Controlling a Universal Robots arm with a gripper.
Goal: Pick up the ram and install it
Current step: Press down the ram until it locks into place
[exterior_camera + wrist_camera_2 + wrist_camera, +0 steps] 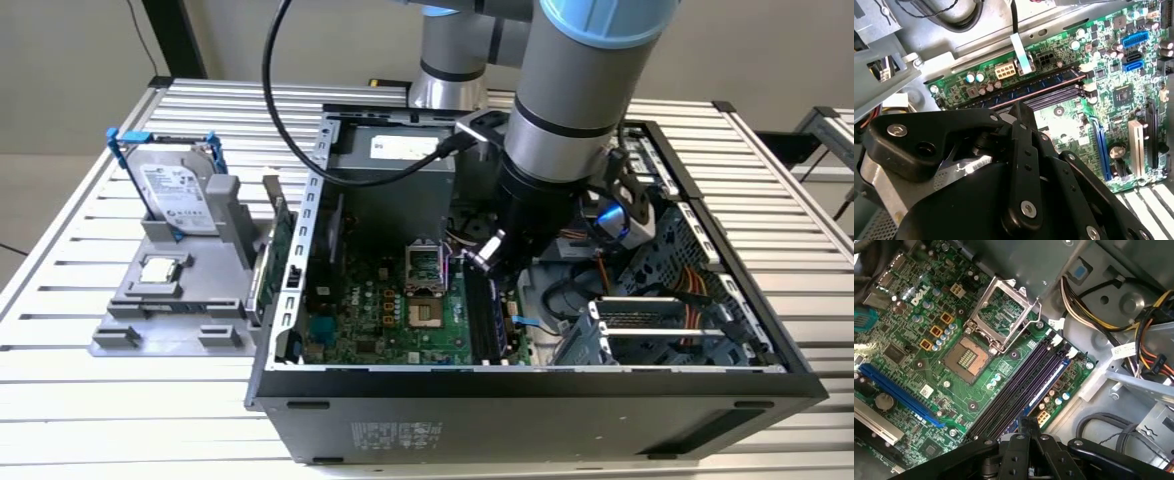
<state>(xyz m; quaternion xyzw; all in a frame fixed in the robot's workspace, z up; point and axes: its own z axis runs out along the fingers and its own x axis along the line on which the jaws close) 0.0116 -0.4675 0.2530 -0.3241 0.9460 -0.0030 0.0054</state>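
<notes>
The ram (1029, 88) is a long dark stick with a bluish sheen. It stands in the outermost black slot of the green motherboard (1124, 95), next to two bare slots. It is also seen in the first wrist view (1050, 382). My gripper (489, 262) hangs inside the open computer case, its fingers closed together with nothing visible between them. In both wrist views the gripper's tip (1021, 107) (1029, 421) sits near the ram. Whether it touches the stick is hidden.
A grey fixture (120, 335) at the exterior view's left holds a silver hard drive (174, 190) and a small processor chip (160, 268). The processor socket (996, 315) stands open. Cable bundles (1094, 295) and a drive cage (667, 325) crowd the case beside the slots.
</notes>
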